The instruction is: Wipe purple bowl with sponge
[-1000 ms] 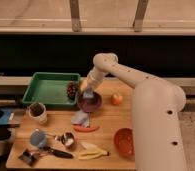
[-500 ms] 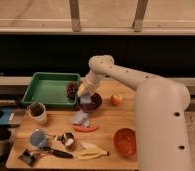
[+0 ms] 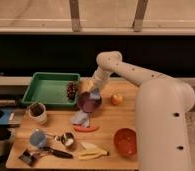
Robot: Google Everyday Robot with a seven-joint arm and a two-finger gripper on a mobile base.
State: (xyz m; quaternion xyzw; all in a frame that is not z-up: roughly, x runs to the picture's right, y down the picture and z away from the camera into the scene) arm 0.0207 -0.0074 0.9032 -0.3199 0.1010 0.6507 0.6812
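As the camera view showed, the gripper (image 3: 93, 93) sat at frame centre, its fingers closed on the light-blue sponge (image 3: 95, 94), which pressed into the purple bowl (image 3: 89, 101) directly beneath it. That bowl stood on the wooden table (image 3: 111, 120), right of the green tray (image 3: 50, 90), left of the orange fruit (image 3: 116, 99), above the grey-blue cloth (image 3: 80, 118).

Purple bowl (image 3: 89, 101) upright mid-table near the back edge; light-blue sponge (image 3: 95, 95) inside, gripper (image 3: 93, 92) closed on it.
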